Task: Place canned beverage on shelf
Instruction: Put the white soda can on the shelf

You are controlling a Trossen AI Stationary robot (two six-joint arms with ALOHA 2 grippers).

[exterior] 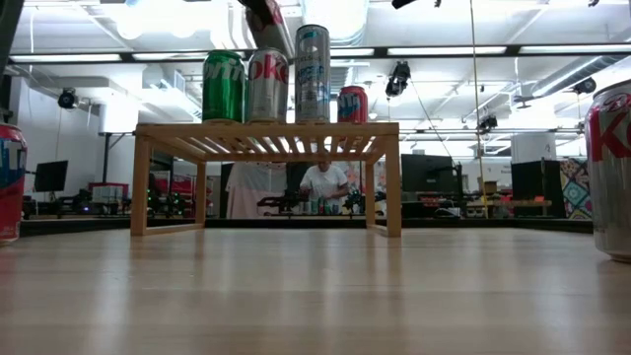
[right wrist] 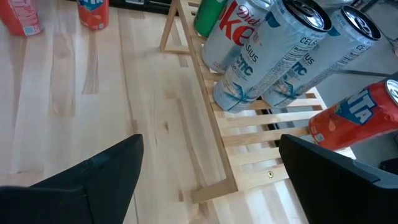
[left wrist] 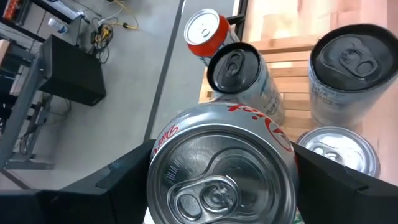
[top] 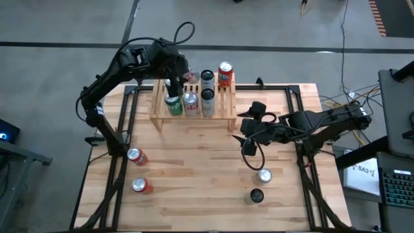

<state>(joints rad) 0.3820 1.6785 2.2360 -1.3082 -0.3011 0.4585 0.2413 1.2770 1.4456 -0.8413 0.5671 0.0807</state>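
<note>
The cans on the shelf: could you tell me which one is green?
The green can at the left end of the shelf, beside the silver Diet Coke can; the left gripper hovers there.

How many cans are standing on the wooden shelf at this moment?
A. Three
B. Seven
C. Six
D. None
C. The high view shows six upright cans on the shelf: a green can, another behind it, a silver Diet Coke can, two slim cans and an orange can at the back corner, while four others rest on the table.
</note>
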